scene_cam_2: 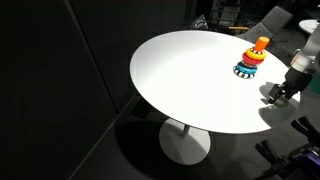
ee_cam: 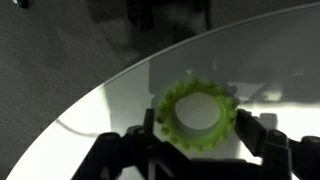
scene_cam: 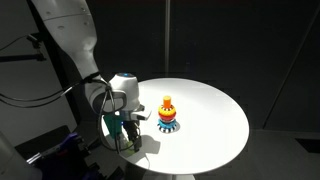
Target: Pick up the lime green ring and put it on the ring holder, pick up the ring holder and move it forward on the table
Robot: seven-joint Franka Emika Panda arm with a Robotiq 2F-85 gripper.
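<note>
Wrist view: the gripper (ee_cam: pixel 197 127) is open to about the width of the lime green ring (ee_cam: pixel 196 90). The ring lies between the fingers (ee_cam: pixel 152 130), which stand against or just beside its outer rim. A firm hold cannot be confirmed. The ring is near the edge of the table (ee_cam: pixel 120 95). In both exterior views, the ring holder (scene_cam: pixel 168 115) (scene_cam_2: pixel 251 60) stands upright on the table, apart from the gripper (scene_cam: pixel 125 138) (scene_cam_2: pixel 275 95).

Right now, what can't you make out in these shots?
- Green ring: in both exterior views it is small and partly hidden at the gripper.
- Grip contact: the wrist view is blurred, so I cannot tell whether the fingers touch the ring.
- Ring holder: outside the wrist view.
- Arm: cut off by the frame edge in an exterior view.
</note>
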